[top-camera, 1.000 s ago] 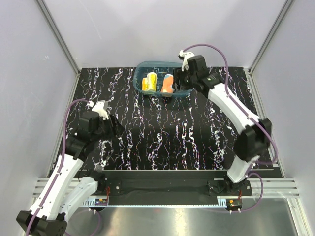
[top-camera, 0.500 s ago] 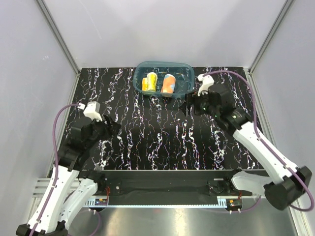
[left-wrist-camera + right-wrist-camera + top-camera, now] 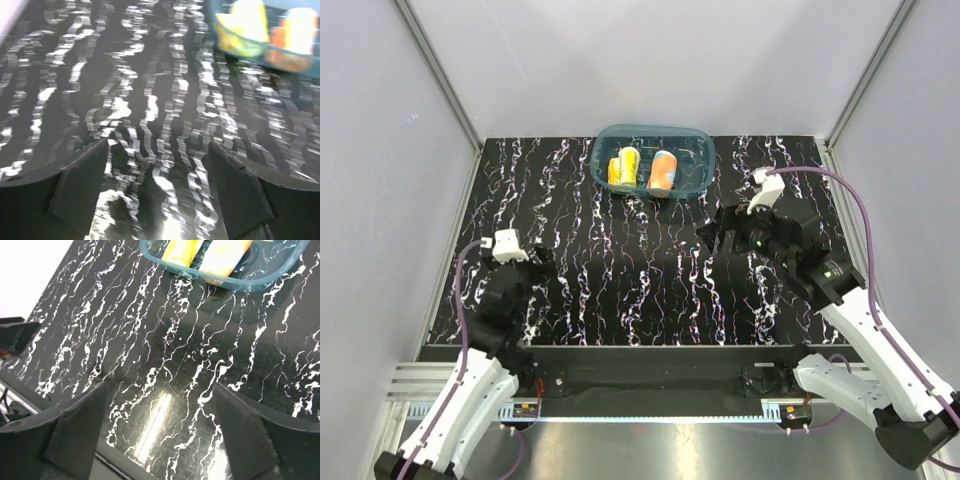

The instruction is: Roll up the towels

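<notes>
The yellow towel and the orange towel lie rolled up side by side inside the teal tub at the back of the table. Both towels also show in the right wrist view, yellow and orange, and blurred in the left wrist view, yellow and orange. My left gripper is open and empty over the table's left front. My right gripper is open and empty over the table, in front of and right of the tub.
The table is black with white marbling. Grey walls and metal frame posts close in the sides and back. A metal rail with the arm bases runs along the near edge.
My right arm has pulled back from the tub toward the front right, its gripper empty. My left arm has shifted to the left.
</notes>
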